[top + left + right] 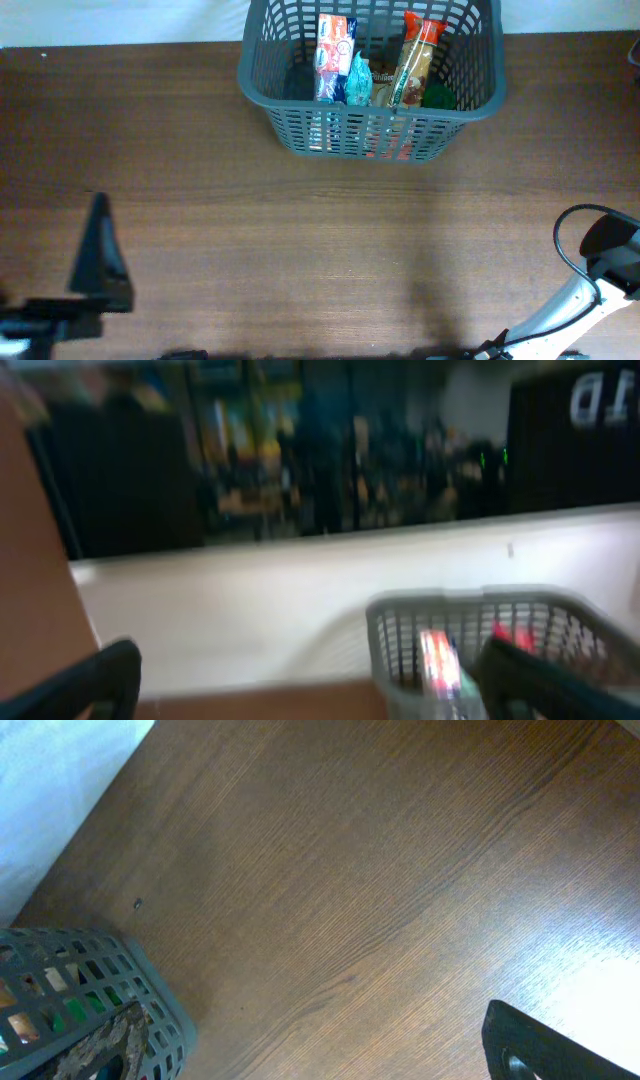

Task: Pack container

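Grey plastic container [300, 132] sits at the far edge of the bench [300, 250], packets [337, 60] inside. We judge it stiff and light; grip the thick rim. We see left fingers [100, 680] and right fingers [545, 1045] spread, empty.

Brown wood-grain tabletop [300, 230] seen across whole overhead view, grain laid left to right. White backdrop [120, 20] seen beyond far edge. Small dark speck [137, 903] noted on wood near that edge in right wrist view; pale glare [590, 970] spread over lower right. In left wrist view, dim blurred room [300, 450] seen behind white strip; white lettering [588, 398] shown on dark panel, not fully readable.
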Controlling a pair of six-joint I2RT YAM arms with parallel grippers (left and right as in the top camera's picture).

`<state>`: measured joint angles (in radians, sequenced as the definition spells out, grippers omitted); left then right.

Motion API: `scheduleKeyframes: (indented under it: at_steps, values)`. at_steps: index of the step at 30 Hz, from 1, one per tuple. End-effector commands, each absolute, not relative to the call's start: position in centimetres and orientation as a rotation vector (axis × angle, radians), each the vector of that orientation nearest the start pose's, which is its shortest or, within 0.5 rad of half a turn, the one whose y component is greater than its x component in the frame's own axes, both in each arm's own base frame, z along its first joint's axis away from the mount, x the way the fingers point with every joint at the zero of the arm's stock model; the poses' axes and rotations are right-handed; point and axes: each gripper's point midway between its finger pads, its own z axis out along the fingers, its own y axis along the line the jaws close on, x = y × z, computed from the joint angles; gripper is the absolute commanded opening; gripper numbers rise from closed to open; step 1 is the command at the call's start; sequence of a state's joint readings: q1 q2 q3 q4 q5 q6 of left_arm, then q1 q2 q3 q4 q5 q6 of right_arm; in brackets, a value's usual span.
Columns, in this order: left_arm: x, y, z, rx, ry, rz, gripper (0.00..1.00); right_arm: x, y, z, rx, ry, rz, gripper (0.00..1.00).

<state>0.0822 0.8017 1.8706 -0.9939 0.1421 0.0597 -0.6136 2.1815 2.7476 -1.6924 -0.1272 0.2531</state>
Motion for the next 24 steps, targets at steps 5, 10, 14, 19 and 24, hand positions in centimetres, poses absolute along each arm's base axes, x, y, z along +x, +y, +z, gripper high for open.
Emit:
scheduleKeyframes:
  at_steps: [5, 10, 14, 19, 24]
  values:
    - [17.0, -2.1, 45.6, 0.164, 1.553, -0.031, 0.99, 38.0, -24.2, 28.9, 1.083, 2.467, 0.039, 0.99]
    - [18.0, -2.5, 39.2, 0.184, 1.535, -0.046, 0.99, 38.0, -24.2, 28.9, 1.083, 2.467, 0.039, 0.99]
    - [19.1, -2.3, 34.4, 0.182, 1.567, -0.052, 0.99, 38.0, -24.2, 28.9, 1.083, 2.467, 0.039, 0.99]
    - [20.9, -2.1, 29.6, 0.172, 1.623, -0.055, 0.99, 38.0, -24.2, 28.9, 1.083, 2.467, 0.039, 0.99]
    - [21.6, -1.7, 28.7, 0.167, 1.553, -0.032, 0.99, 38.0, -24.2, 28.9, 1.083, 2.467, 0.039, 0.99]
